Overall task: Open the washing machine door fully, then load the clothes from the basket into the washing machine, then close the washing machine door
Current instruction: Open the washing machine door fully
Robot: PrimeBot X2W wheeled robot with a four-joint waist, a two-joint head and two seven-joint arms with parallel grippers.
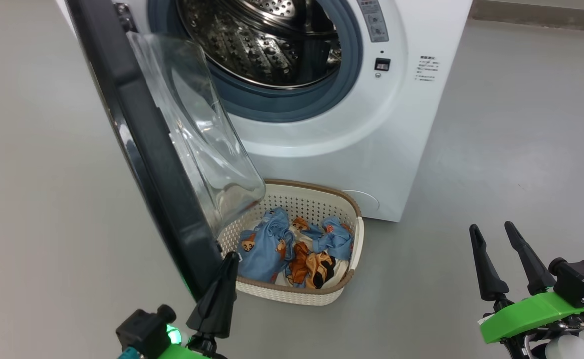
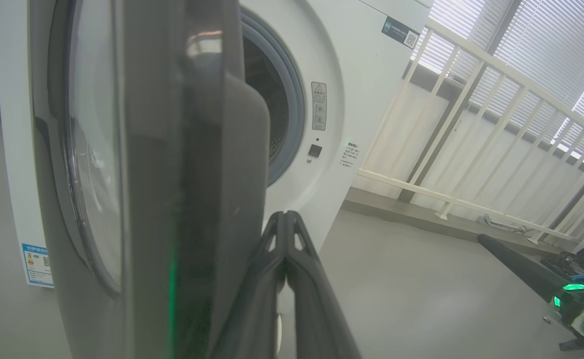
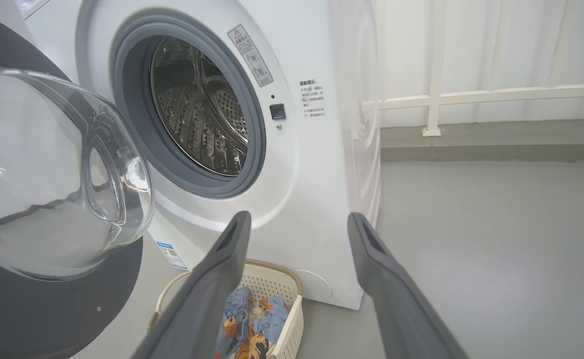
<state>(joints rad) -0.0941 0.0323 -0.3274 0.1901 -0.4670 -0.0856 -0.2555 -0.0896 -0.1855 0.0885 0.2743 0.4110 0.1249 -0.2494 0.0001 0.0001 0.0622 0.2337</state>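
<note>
Closest in, my left tool [image 1: 231, 259], fingers pressed together, sat at the lower edge of the washing machine door [image 1: 142, 134], which stood partly open; I judged the opening step unfinished, needing an outward push to swing it wide. Its glass bowl [image 1: 197, 129] overhung the basket [image 1: 304, 295] of clothes [image 1: 264, 247] before the washing machine [image 1: 386, 149], blocking that side, while my right tool [image 1: 491, 228] hung spread over the floor [image 1: 496, 124], well apart.

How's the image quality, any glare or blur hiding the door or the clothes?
Head view: sharp, clothes clear, mild reflections on the door glass. Left wrist view: door close and blurred, green glow on its edge. Right wrist view: wide-angle bending, drum crisp.
</note>
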